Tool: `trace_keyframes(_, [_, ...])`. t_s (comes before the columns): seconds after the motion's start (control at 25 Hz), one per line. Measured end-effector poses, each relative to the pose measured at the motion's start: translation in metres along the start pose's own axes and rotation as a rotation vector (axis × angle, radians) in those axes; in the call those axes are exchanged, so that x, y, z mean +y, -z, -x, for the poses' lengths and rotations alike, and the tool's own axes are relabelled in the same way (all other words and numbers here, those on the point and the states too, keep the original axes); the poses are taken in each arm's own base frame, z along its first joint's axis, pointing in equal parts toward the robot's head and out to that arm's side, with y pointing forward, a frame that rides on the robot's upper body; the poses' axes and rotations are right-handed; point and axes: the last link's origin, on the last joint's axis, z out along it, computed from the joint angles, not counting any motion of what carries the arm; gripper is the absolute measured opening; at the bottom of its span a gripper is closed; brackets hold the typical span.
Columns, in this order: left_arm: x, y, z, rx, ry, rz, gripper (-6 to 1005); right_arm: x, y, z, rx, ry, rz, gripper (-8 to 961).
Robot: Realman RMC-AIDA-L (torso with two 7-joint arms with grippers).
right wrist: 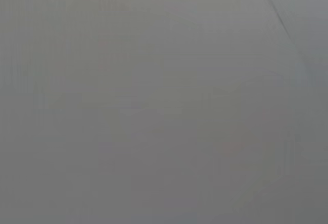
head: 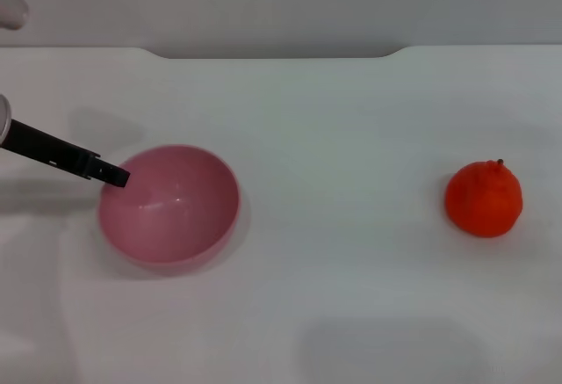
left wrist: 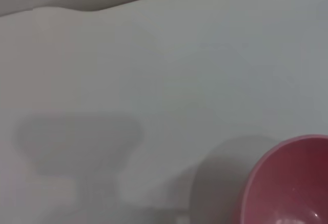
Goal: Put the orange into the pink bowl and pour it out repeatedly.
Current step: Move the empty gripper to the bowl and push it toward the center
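The pink bowl (head: 171,213) stands upright and empty on the white table, left of the middle. Part of the pink bowl (left wrist: 292,183) also shows in the left wrist view. The orange (head: 483,199) rests on the table far to the right, stem nub up, with nothing near it. My left gripper (head: 117,176) reaches in from the left as a black bar, its tip at the bowl's left rim. It is open and does not grip the rim. My right gripper is out of view, and its wrist view shows only a plain grey surface.
The white table (head: 351,138) runs back to a far edge with a shallow notch (head: 281,53). A white rounded part (head: 10,4) shows at the top left corner. A wide bare stretch lies between bowl and orange.
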Motion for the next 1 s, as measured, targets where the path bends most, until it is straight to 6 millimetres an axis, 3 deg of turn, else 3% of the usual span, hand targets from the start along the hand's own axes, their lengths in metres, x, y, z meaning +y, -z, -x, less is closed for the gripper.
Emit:
trace_keyframes(0.72, [0.007,-0.014,0.001,-0.014,-0.009,0.016,687,0.0,0.0,0.0,0.001,0.0,-0.001,456])
trace_keyframes(0.84, [0.013,-0.027,0.002,-0.036,-0.03,0.01,686,0.0,0.0,0.0,0.001,0.0,-0.001,456])
trace_keyframes(1.0, [0.012,-0.03,0.001,-0.029,-0.026,0.002,686,-0.001,0.001,0.0,0.002,0.001,-0.003,456])
